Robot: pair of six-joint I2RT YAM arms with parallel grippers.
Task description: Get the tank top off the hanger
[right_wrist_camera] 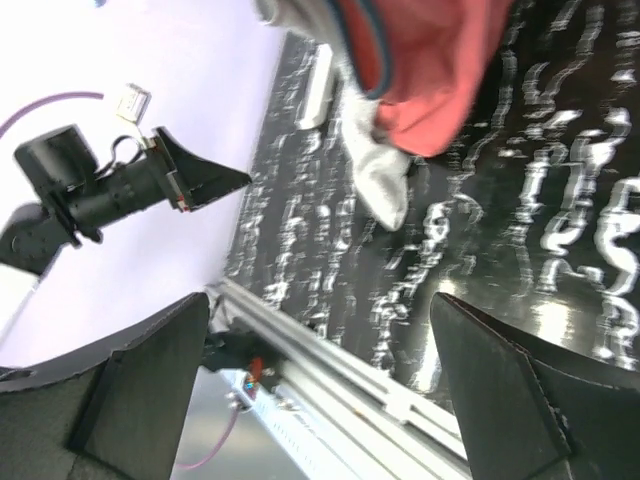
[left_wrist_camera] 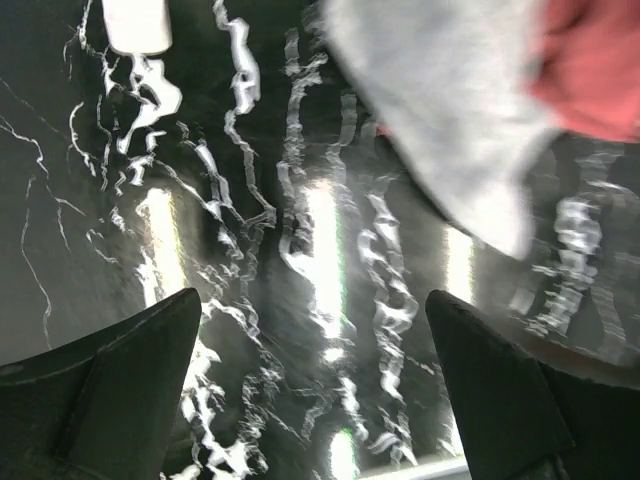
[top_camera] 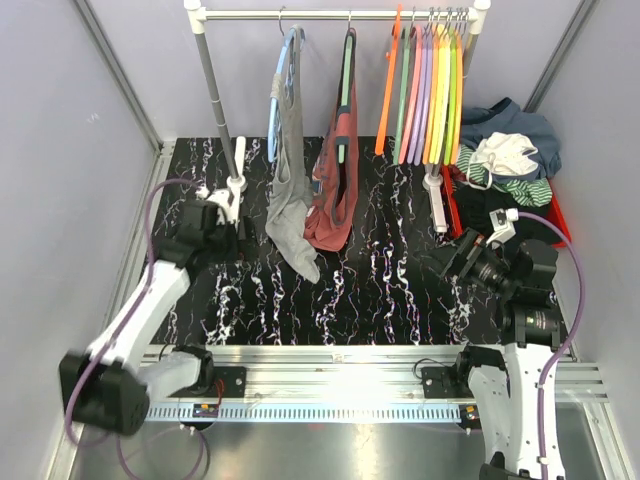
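Note:
A grey tank top (top_camera: pixel 288 190) hangs on a light blue hanger (top_camera: pixel 284 70) from the rail (top_camera: pixel 330 14). Next to it, a red tank top (top_camera: pixel 338 185) hangs on a dark green hanger (top_camera: pixel 347 70). My left gripper (top_camera: pixel 241 228) is open and empty, low over the table, left of the grey hem. In the left wrist view the grey cloth (left_wrist_camera: pixel 450 110) and red cloth (left_wrist_camera: pixel 590 70) hang ahead of the left gripper (left_wrist_camera: pixel 315 335). My right gripper (top_camera: pixel 456 257) is open and empty, right of both garments; its view shows the red (right_wrist_camera: pixel 430 70) and grey (right_wrist_camera: pixel 382 185) hems.
Several empty coloured hangers (top_camera: pixel 425 90) hang at the right end of the rail. A pile of clothes (top_camera: pixel 510 150) lies in a red bin at the back right. The rack's white feet (top_camera: pixel 232 190) (top_camera: pixel 437 200) stand on the black marbled table (top_camera: pixel 380 290).

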